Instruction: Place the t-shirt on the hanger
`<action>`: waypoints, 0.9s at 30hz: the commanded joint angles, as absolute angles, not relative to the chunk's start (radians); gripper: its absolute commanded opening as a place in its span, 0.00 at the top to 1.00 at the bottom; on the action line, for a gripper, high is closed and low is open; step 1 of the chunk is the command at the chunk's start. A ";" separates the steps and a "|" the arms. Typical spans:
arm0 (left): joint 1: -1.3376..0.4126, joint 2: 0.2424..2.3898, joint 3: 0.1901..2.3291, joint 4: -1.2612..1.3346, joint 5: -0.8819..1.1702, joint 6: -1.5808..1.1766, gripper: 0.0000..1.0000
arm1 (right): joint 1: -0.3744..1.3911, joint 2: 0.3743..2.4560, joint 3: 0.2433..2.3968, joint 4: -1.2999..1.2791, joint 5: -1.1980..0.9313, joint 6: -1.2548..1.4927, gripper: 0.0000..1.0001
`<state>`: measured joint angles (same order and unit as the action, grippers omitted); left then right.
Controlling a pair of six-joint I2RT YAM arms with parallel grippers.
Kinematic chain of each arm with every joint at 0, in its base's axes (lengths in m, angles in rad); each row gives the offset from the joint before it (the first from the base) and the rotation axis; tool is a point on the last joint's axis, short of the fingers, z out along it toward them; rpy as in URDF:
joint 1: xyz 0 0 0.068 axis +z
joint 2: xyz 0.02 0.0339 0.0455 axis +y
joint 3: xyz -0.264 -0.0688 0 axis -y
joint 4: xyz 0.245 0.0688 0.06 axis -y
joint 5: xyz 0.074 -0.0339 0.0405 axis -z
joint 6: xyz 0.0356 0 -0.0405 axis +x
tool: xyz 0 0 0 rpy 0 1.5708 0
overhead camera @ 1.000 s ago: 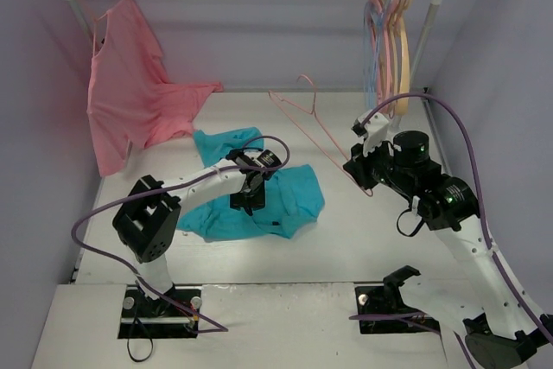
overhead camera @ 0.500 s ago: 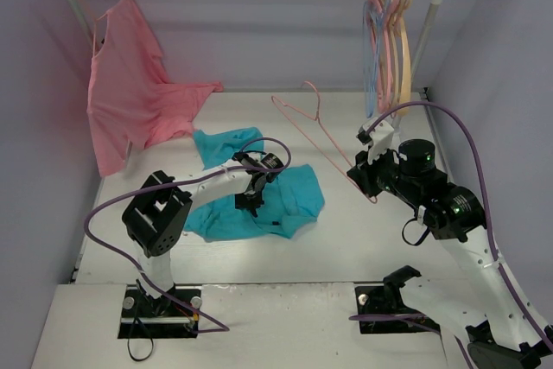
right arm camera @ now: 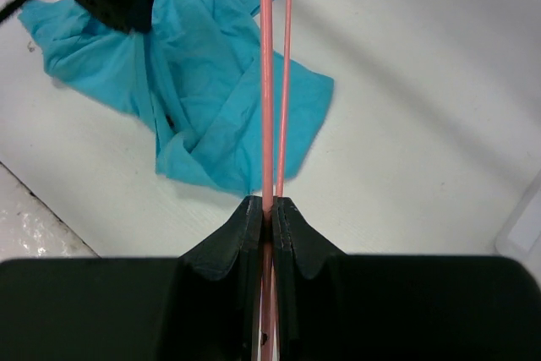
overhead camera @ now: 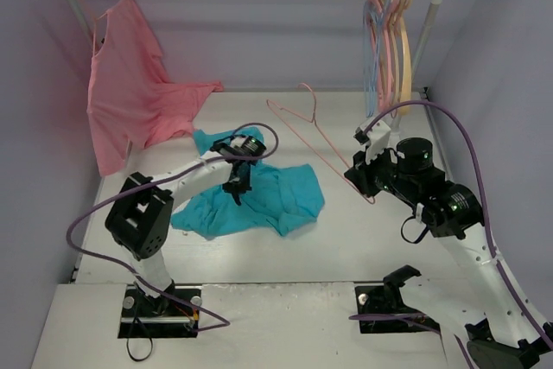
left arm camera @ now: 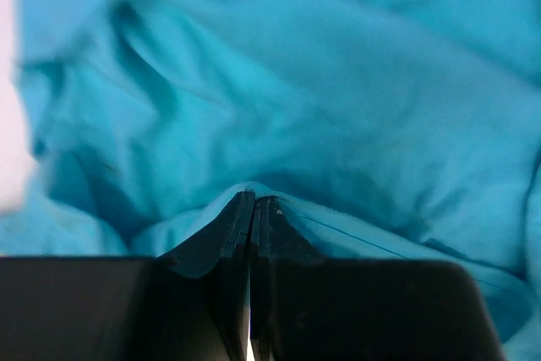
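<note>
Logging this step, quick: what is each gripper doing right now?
Left gripper: closed, pinching a fold of the t-shirt.
Right gripper: closed on the pink hanger.

Pretty much the whole frame is taken up by the t-shirt (left arm camera: 355, 99), all rumpled into soft teal folds. The gripper (left arm camera: 254, 202) is seen at the bottom middle with its dark fingers (left arm camera: 224, 247) pressed tight together, and a ridge of the cloth is pinched up right at the tips. A blurry pale strip (left arm camera: 8, 124) can be made out along the left edge.
</note>
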<state>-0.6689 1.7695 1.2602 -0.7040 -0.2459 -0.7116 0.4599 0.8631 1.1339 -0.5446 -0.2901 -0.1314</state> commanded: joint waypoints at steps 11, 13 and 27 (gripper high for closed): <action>-0.345 1.638 1.472 -0.558 -0.023 -0.201 1.00 | 0.469 0.919 1.105 -0.489 -0.610 -0.087 1.00; -0.345 1.634 1.502 -0.574 -0.009 -0.190 1.00 | 0.479 0.930 1.101 -0.477 -0.640 -0.074 1.00; -0.345 1.543 1.549 -0.672 0.057 -0.199 1.00 | 0.523 0.997 1.052 -0.399 -0.664 -0.035 1.00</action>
